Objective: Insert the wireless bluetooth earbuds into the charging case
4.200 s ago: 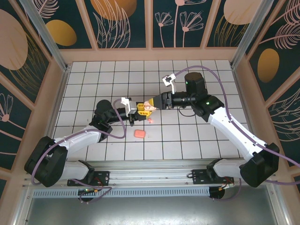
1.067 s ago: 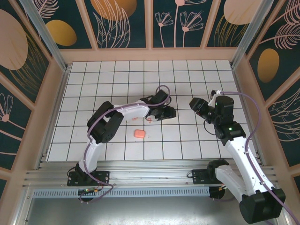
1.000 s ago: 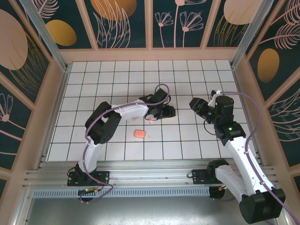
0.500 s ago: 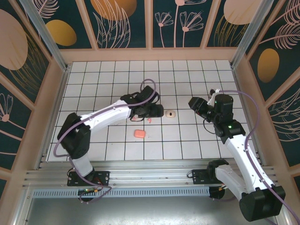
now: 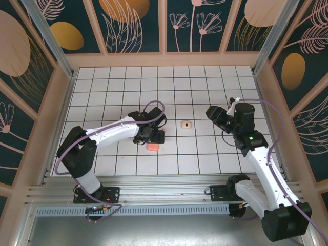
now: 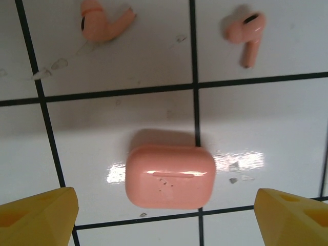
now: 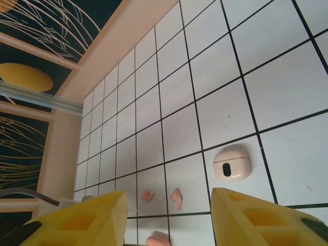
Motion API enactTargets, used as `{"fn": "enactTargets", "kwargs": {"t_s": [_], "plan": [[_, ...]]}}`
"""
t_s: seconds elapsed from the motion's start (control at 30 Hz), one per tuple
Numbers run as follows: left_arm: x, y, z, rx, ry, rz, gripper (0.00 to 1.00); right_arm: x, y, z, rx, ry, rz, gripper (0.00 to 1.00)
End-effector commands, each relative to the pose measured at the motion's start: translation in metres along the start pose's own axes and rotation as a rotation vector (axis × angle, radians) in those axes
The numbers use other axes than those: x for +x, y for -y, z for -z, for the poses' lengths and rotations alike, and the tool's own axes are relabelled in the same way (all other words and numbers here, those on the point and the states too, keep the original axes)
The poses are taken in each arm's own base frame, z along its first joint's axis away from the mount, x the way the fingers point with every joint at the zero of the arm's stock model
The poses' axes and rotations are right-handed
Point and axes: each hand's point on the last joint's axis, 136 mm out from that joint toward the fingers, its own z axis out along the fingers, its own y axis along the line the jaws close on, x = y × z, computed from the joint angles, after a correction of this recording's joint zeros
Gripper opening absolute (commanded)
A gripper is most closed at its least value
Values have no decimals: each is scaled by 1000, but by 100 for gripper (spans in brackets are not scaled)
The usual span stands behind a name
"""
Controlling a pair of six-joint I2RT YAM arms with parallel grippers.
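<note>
Left pincer (image 6: 164,215) flanks pink case (image 6: 170,176), gaps both sides.

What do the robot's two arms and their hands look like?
The left arm and the right arm have white links and black joints, and a purple cable loops along each. The left hand and right hand are black with yellow wedge-shaped fingers. A small green light glows on the right arm.

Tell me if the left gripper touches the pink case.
Apart. Left wrist view: bare tile lies between the pink case and each fingertip of the left gripper.
</note>
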Motion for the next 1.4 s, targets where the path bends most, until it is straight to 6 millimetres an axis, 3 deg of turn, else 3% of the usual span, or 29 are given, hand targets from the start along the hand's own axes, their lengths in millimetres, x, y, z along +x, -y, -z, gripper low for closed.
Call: {"fn": "enactTargets", "kwargs": {"t_s": [0.0, 0.7, 0.93, 1.17, 1.37], "plan": [[15, -6, -16, -33, -65, -22, 88, -5, -10, 6, -22, 14, -9, 47], [23, -3, -45, -46, -136, -63, 83, -7, -14, 5, -40, 23, -17, 48], [26, -4, -55, -66, -158, -88, 73, -7, -15, 5, -42, 25, -17, 48], [18, 0, -45, -56, -130, -100, 58, -6, -14, 7, -39, 24, -16, 48], [5, 5, -21, -19, -49, -133, 52, 2, -11, 5, -32, -13, 3, 47]]}}
